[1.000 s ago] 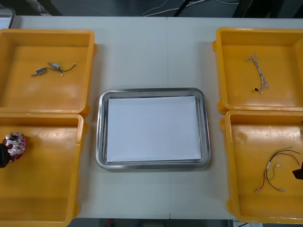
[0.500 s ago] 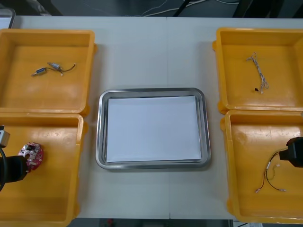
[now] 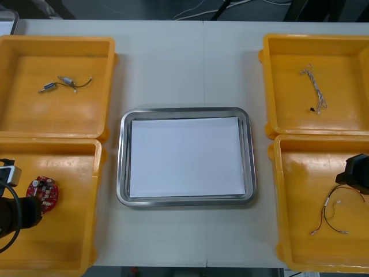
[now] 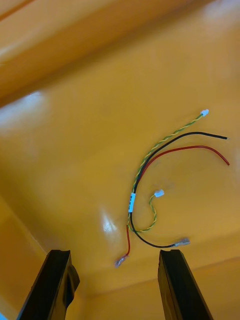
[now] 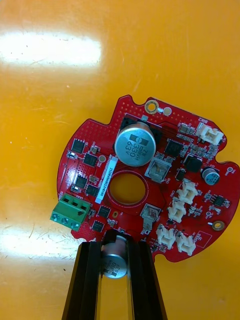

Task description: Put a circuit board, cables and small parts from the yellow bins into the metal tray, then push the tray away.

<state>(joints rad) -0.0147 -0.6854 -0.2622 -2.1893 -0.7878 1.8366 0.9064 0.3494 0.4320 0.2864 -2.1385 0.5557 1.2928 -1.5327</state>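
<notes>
A round red circuit board [image 5: 150, 185] rests on the floor of the near left yellow bin [image 3: 69, 242], with my left gripper [image 5: 115, 272] shut on a silver capacitor at its edge. In the front view the board [image 3: 44, 192] sits just ahead of the left gripper [image 3: 31, 205]. My right gripper [image 4: 117, 282] is open above the near right bin [image 3: 300, 190], its fingers [image 4: 57, 285] standing short of a red, black and yellow cable [image 4: 150, 190] lying on the bin floor. In the front view the right gripper [image 3: 356, 173] is at the right edge, beside the cable [image 3: 337, 212].
The metal tray [image 3: 123, 161], white inside, lies at the table's middle between the bins. The far left bin [image 3: 23, 109] holds small metal parts [image 3: 57, 84] with a thin cable. A pale twisted cable [image 3: 314, 88] lies in the far right bin [image 3: 346, 115].
My left gripper has carried the circuit board rightward and nearer within the near left bin. The right gripper has come in from the right edge and shifted farther over its bin.
</notes>
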